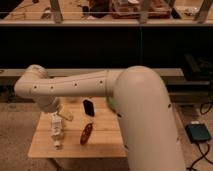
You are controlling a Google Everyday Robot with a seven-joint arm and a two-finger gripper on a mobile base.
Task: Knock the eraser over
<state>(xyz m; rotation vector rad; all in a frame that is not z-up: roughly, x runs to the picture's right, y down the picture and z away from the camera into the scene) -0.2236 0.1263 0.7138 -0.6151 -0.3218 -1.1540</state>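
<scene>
Our gripper [64,113], open or closed we cannot tell, seems to sit centre-left near the upright eraser [88,107], so we should push its top rightward in 1 sweep.

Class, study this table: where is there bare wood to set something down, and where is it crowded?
Bare: the patch right of the brown object up to the arm. Crowded: the left-middle, where the gripper, eraser and brown object sit close together.
</scene>
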